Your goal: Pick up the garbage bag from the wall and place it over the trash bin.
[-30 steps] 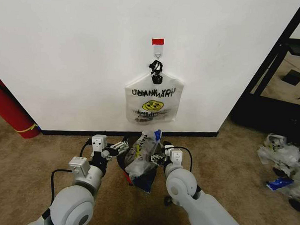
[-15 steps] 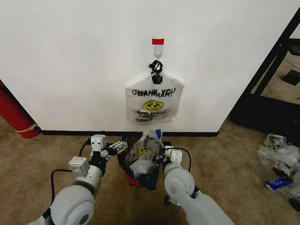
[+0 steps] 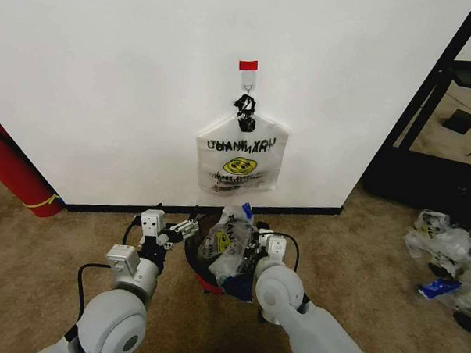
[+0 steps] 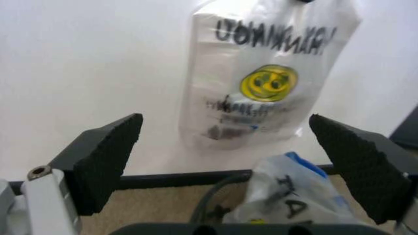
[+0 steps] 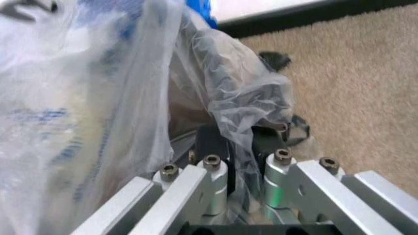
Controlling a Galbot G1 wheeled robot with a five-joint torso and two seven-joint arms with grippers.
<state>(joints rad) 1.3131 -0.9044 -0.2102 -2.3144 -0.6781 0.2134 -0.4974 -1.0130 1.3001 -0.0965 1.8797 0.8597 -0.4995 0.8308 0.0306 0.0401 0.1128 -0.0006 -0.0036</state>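
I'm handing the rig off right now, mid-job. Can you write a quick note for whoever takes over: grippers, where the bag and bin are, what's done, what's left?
Right gripper: shut on the old, filled bag, holding it at the trash bin.
Left gripper: open, holding nothing, beside the bin's rim, facing the wall.
Bag: still on the wall hook; the one in the bin is an old, filled bag.
A like white smiley bag hangs on the hook; it's the one to place over the bin.
Done: the grasp of the filled bag in the bin.
Left: take the filled bag out, fetch the wall bag, open it out over the rim, then release.
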